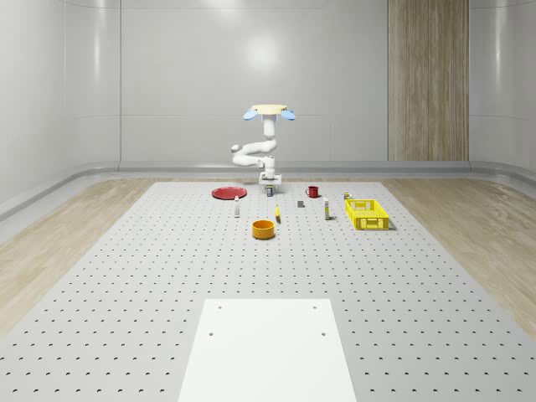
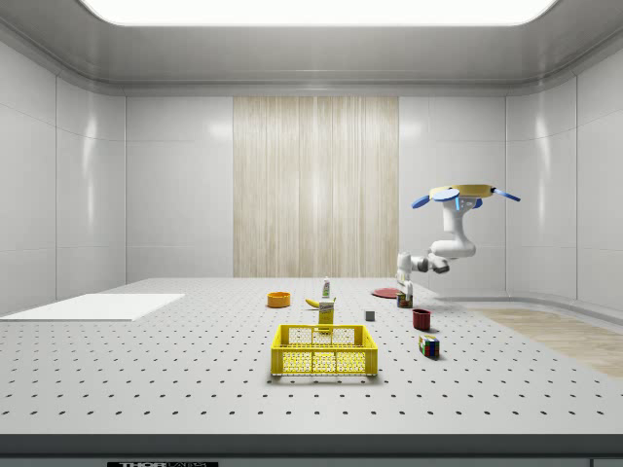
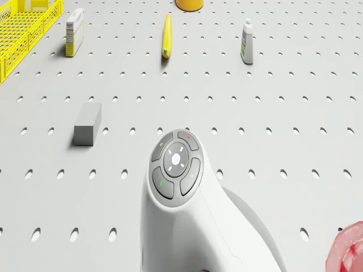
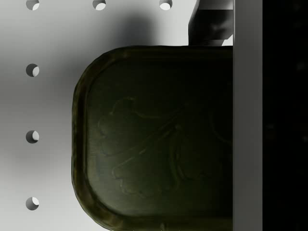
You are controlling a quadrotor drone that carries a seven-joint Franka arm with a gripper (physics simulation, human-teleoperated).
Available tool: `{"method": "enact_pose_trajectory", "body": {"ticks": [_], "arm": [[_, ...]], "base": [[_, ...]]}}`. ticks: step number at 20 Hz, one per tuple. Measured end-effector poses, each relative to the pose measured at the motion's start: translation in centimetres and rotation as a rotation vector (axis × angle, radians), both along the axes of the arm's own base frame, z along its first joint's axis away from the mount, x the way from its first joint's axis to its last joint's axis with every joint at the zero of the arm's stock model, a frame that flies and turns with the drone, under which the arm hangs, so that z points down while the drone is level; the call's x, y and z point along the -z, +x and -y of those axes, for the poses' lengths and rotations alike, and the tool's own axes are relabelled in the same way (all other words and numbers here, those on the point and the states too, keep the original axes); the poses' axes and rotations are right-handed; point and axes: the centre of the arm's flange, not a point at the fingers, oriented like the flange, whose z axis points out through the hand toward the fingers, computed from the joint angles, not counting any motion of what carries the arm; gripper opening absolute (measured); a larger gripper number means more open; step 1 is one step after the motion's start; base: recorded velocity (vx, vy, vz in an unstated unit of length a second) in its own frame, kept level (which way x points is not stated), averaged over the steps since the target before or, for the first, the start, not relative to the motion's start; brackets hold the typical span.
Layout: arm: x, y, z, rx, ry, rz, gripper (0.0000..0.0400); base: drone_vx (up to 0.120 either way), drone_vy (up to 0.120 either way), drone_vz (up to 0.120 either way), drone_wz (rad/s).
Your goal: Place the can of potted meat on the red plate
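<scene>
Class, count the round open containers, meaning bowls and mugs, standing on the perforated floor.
2: an orange bowl nearest the white mat, and a red mug beside the drone's gripper. Others may be hidden.

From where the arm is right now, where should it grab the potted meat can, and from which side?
Grip the potted meat can across its flat side walls, coming straight down from above. The wrist view looks onto its rounded-rectangle lid, so it stands upright on the perforated table. The gripper hangs right over it, beneath the hovering drone.
</scene>
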Motion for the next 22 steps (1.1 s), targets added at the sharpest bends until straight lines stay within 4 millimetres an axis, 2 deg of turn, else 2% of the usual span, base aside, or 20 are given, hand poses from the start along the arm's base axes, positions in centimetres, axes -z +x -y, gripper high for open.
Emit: {"method": "enact_pose_trajectory", "body": {"ticks": [2,6,14,18,22], "arm": [[-0.1,0.1,0.0,0.0,-0.001,0.0,0.0335],[-0.1,0.2,0.0,0.004,-0.003,-0.001,0.0305],[-0.2,0.2,0.0,0.011,-0.004,-0.001,0.0295],[0.6,0.2,0.0,0.006,-0.004,-0.001,0.0282],[1.9,0.2,0.0,0.0,-0.004,-0.001,0.0282]], "base": [[0.0,0.0,0.0,0.0],[0.0,0.0,0.0,0.0],[0.0,0.0,0.0,0.0],[0.0,0.0,0.0,0.0],[0.0,-0.02,0.11,0.0]]}}
